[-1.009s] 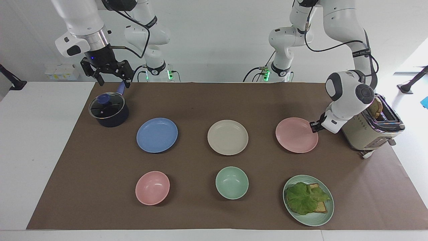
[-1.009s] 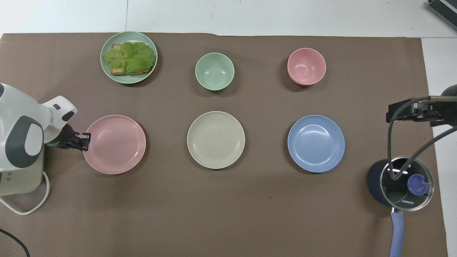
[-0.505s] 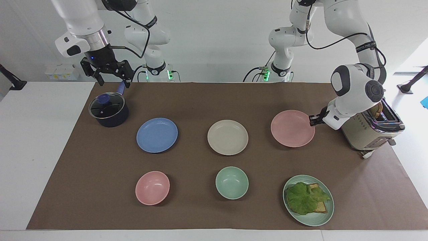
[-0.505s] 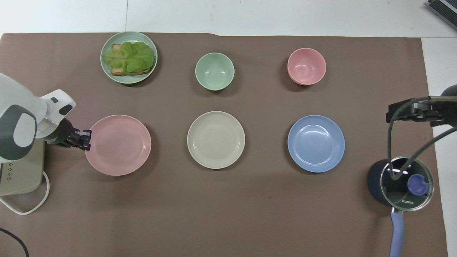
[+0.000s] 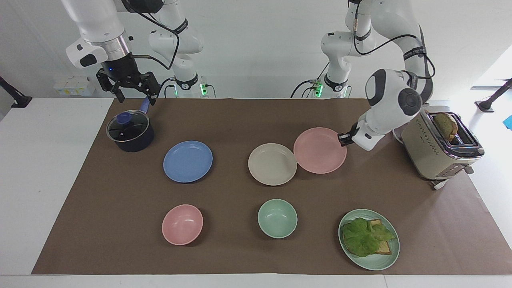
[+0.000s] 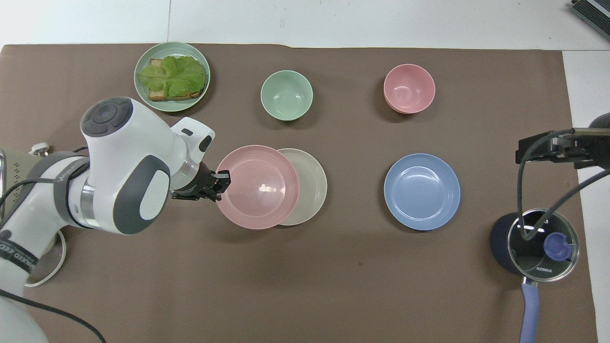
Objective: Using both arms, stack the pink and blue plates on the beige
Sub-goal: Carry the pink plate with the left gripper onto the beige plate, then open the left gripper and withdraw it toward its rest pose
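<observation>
My left gripper (image 5: 343,139) (image 6: 221,183) is shut on the rim of the pink plate (image 5: 320,151) (image 6: 257,186) and holds it level in the air. The raised pink plate partly covers the edge of the beige plate (image 5: 272,164) (image 6: 312,186) on the side toward the left arm's end. That beige plate lies flat at the middle of the mat. Toward the right arm's end, the blue plate (image 5: 188,161) (image 6: 422,191) rests on the mat. My right gripper (image 5: 136,98) (image 6: 548,148) waits open and empty over the pot.
A dark pot with a glass lid (image 5: 130,132) (image 6: 543,245) stands below the right gripper. A toaster (image 5: 440,146) sits at the left arm's end. Farther from the robots are a pink bowl (image 5: 182,224), a mint bowl (image 5: 277,218) and a green plate of lettuce and bread (image 5: 369,239).
The left gripper has lifted the pink plate off the mat and carried it toward the table's middle, until it overlaps the beige plate's edge. The right arm has not moved.
</observation>
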You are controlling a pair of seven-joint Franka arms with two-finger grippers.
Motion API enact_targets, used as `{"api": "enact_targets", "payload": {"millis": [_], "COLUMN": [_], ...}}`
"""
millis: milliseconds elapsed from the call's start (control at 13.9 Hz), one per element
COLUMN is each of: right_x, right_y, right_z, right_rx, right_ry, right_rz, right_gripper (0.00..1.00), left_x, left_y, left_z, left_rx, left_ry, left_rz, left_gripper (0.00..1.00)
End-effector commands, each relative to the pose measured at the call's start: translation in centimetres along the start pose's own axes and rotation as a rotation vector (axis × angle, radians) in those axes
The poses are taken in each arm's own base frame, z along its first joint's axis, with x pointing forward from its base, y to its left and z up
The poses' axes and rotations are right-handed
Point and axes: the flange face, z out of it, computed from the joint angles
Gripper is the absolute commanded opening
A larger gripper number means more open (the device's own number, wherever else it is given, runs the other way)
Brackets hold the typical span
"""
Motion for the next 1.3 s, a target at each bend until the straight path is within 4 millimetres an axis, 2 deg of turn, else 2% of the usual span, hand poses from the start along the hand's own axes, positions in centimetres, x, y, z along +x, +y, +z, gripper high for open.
{"api": "enact_targets", "payload": {"millis": [0, 144, 216, 288, 505, 577, 649, 793, 937, 1081, 1225], "right_x": [-0.4, -0.4, -0.4, -0.4, -0.4, -0.3, -0.4, -0.5, -0.2, -0.1, 0.1], "right_y": [0.2, 0.2, 0.2, 0.2, 0.3, 0.4, 0.4, 0.6, 0.9, 1.1, 1.3], "right_z": [-0.3, -0.3, -0.3, -0.2, -0.3, -0.2, -0.2, -0.2, 0.0, 0.5, 1.7], "right_rx": [0.017, 0.017, 0.017, 0.017, 0.015, 0.015, 0.015, 0.015, 0.021, 0.022, 0.021], "right_ry": [-0.004, -0.004, -0.004, -0.006, -0.004, -0.004, -0.005, -0.002, 0.04, 0.054, 0.048], "right_rz": [0.02, 0.02, 0.02, 0.02, 0.02, 0.021, 0.02, 0.023, 0.022, 0.014, 0.006], "right_gripper": [1.0, 1.0, 1.0, 1.0, 1.0, 1.0, 1.0, 1.0, 1.0, 1.0, 1.0], "left_x": [-0.2, -0.2, -0.1, -0.2, 0.7, 1.8, 3.7, 5.6, 7.4, 7.6, 7.4], "left_y": [0.7, 0.8, 0.8, 0.7, -0.1, -1.2, -3.8, -7.0, -11.2, -13.5, -16.5], "left_z": [4.0, 4.2, 4.1, 4.2, 3.5, 3.0, 1.9, 0.0, -2.2, -5.1, -9.5], "left_rx": [-0.035, -0.036, -0.036, -0.034, -0.028, -0.027, -0.024, 0.069, 0.154, 0.168, 0.163], "left_ry": [0.046, 0.049, 0.05, 0.047, 0.061, 0.072, 0.088, 0.13, 0.141, 0.124, 0.168], "left_rz": [-0.012, -0.009, 0.0, 0.001, 0.021, 0.044, 0.064, 0.135, 0.203, 0.285, 0.294], "left_gripper": [0.0, 0.0, 0.56, 1.0, 1.0, 1.0, 1.0, 1.0, 1.0, 1.0, 1.0]}}
